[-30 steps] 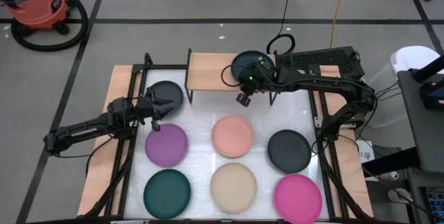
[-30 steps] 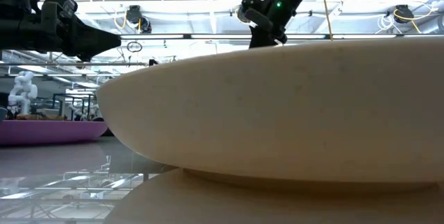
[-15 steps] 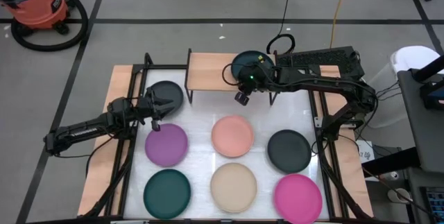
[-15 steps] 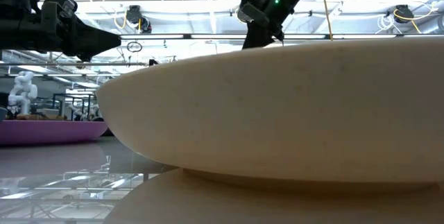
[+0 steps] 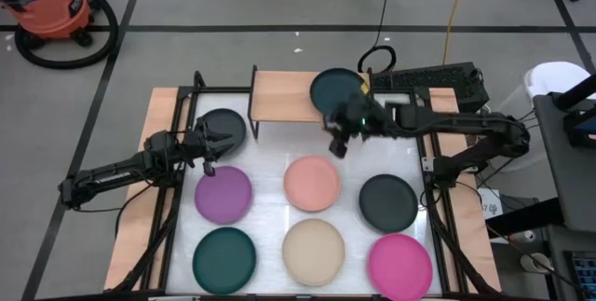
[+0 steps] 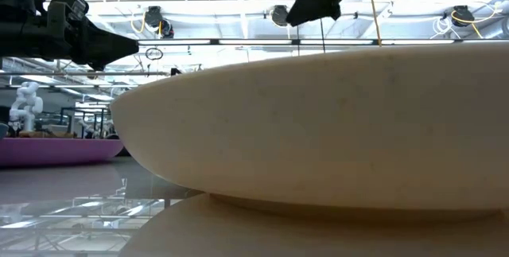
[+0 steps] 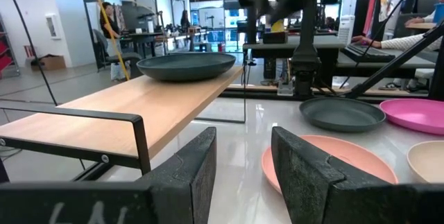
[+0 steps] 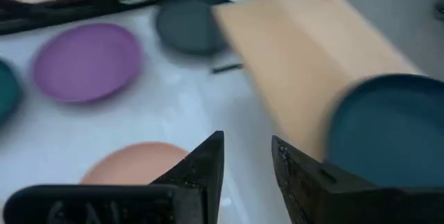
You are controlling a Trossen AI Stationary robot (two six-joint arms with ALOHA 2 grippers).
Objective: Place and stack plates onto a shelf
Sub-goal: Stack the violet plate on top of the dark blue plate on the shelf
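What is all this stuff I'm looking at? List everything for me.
Shelf: one, light wood on black legs, far side of the table.
Teal plate: one, on the shelf's right end.
Dark grey plates: two, one by the left gripper, one at right.
Purple plate: one, left.
Salmon plate: one, centre.
Dark teal plate: one, near left.
Beige plate: one, near centre.
Magenta plate: one, near right.
Vacuum: one, orange, on the floor.
Left gripper: open.
Right gripper: open, in front of the shelf.

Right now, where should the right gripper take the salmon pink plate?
Grip the salmon pink plate at its raised rim, on the edge facing the shelf. It lies flat and clear of its neighbours, so only the rim offers a pinch. The open right gripper hovers just beyond that edge, probably the shortest approach.
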